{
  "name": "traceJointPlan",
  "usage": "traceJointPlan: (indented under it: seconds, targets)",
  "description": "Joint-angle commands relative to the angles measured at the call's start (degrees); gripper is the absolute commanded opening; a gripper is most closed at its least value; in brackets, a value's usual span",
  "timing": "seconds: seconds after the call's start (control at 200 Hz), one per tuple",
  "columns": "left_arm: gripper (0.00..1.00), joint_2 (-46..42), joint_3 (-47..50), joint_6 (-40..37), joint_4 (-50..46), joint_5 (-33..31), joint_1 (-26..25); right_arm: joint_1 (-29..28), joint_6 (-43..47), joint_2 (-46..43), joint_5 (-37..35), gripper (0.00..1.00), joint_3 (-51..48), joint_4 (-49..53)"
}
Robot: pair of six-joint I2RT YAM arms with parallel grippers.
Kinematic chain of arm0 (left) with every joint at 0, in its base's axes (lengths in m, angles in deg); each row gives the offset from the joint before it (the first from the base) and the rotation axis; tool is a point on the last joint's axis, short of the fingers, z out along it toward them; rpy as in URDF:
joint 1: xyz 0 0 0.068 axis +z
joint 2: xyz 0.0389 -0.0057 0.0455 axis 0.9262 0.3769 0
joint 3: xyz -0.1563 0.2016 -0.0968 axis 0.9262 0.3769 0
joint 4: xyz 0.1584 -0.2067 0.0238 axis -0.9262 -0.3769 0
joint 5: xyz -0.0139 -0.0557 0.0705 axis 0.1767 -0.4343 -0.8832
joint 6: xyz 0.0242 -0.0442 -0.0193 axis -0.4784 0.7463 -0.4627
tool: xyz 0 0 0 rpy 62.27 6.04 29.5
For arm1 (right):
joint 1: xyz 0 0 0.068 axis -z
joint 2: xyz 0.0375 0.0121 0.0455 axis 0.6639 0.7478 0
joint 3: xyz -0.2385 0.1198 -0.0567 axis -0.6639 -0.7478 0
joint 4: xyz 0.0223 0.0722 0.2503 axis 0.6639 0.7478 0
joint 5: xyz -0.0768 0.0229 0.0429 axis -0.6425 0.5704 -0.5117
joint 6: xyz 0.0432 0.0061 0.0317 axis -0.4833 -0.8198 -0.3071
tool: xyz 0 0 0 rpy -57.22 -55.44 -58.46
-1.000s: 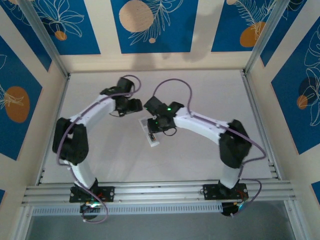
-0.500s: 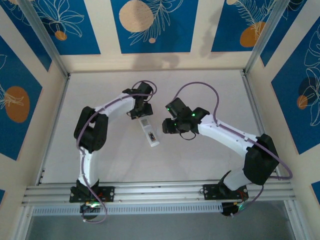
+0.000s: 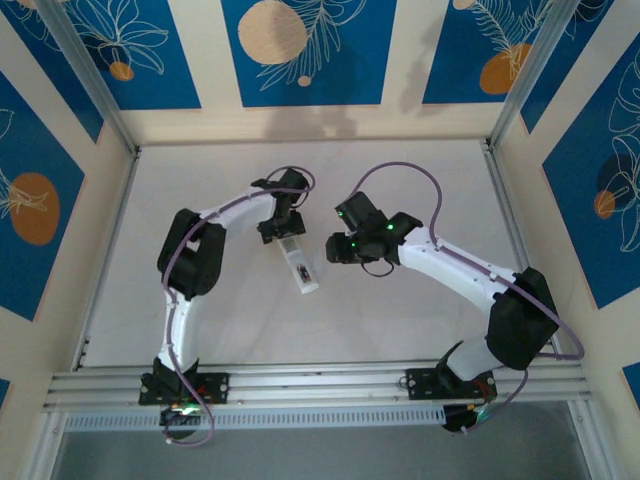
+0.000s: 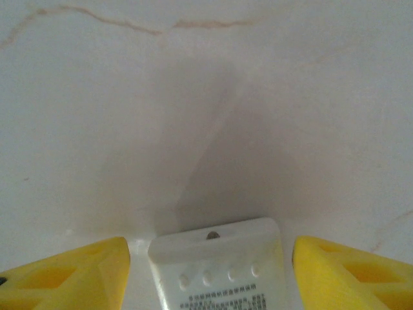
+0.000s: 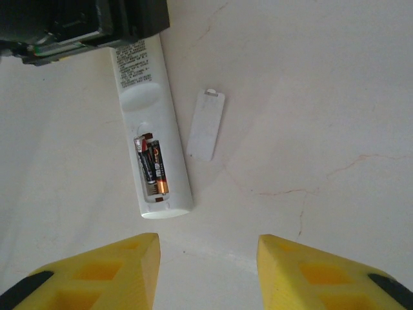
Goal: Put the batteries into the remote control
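The white remote control [image 3: 299,266] lies back side up on the table, slanting toward me. Its battery bay is uncovered and holds two dark batteries [image 5: 153,169] side by side. My left gripper [image 3: 283,231] is at the remote's far end, and its yellow fingers [image 4: 84,268] stand open on either side of that end [image 4: 222,271], with a gap on each side. My right gripper [image 5: 208,248] hovers open just off the remote's battery end [image 5: 147,103], holding nothing. It sits right of the remote in the top view [image 3: 337,250].
A small white battery cover [image 5: 206,124] lies loose on the table beside the remote's bay. The tabletop [image 3: 430,190] is a pale surface bounded by aluminium rails and walls with blue panels.
The right arm has pulled back to the right off the remote, its jaws a little wider. The left arm has swung right and settled over the remote's far end.
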Motion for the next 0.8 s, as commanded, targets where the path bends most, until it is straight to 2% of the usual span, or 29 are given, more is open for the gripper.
traceJointPlan:
  seconds: [0.0, 0.205, 0.4, 0.5, 0.795]
  targets:
    - [0.65, 2.0, -1.5, 1.1, -0.8, 1.7, 0.3, 0.3, 0.9, 0.3, 1.4, 0.45, 1.2, 0.0]
    - [0.51, 2.2, -0.8, 1.2, 1.0, 3.8, 0.3, -0.2, 0.6, 0.8, 2.2, 0.44, 1.3, -0.2]
    - [0.4, 2.3, -0.8, 0.9, 1.8, 5.6, 0.3, -4.2, -0.1, 3.4, 1.5, 0.44, 1.9, -1.9]
    - [0.37, 2.2, -0.7, 0.8, 2.0, 6.0, 0.3, -6.2, -1.3, 6.6, 2.4, 0.42, 2.3, -4.4]
    - [0.32, 2.1, -0.8, 0.0, 1.9, 6.7, 0.3, -10.3, -2.9, 18.2, -2.8, 0.34, 7.8, -8.6]
